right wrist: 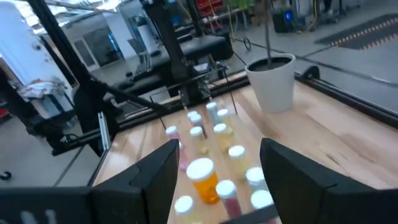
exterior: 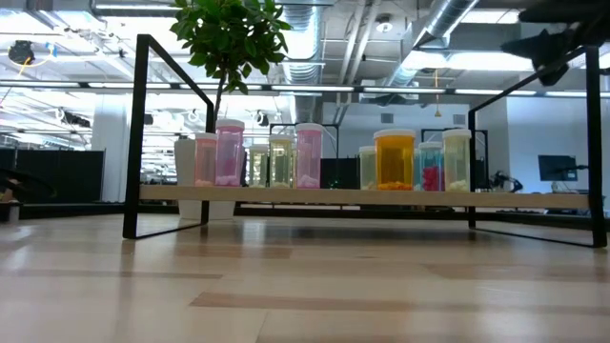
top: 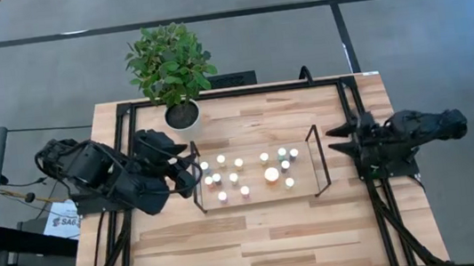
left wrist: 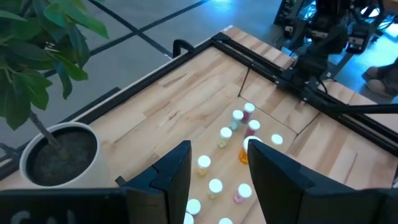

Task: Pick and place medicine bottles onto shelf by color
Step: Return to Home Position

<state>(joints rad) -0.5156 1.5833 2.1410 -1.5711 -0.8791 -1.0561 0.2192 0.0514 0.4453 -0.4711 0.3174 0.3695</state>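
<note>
Several medicine bottles (top: 242, 175) with white caps stand upright on their bases on the low wooden shelf (top: 257, 195) in the middle of the table. Among them is a wider orange bottle (top: 271, 175) (exterior: 395, 159). My left gripper (top: 195, 169) hovers open at the shelf's left end, above the bottles, with nothing between its fingers (left wrist: 221, 180). My right gripper (top: 334, 140) stands open just past the shelf's right end, level and pointing at the bottles, and also holds nothing (right wrist: 217, 180).
A potted plant (top: 172, 69) in a white pot (left wrist: 59, 152) stands at the table's far edge, left of centre. Thin black wire uprights (exterior: 138, 133) rise at the shelf's two short ends. Bare wood (top: 268, 246) lies between the shelf and the near edge.
</note>
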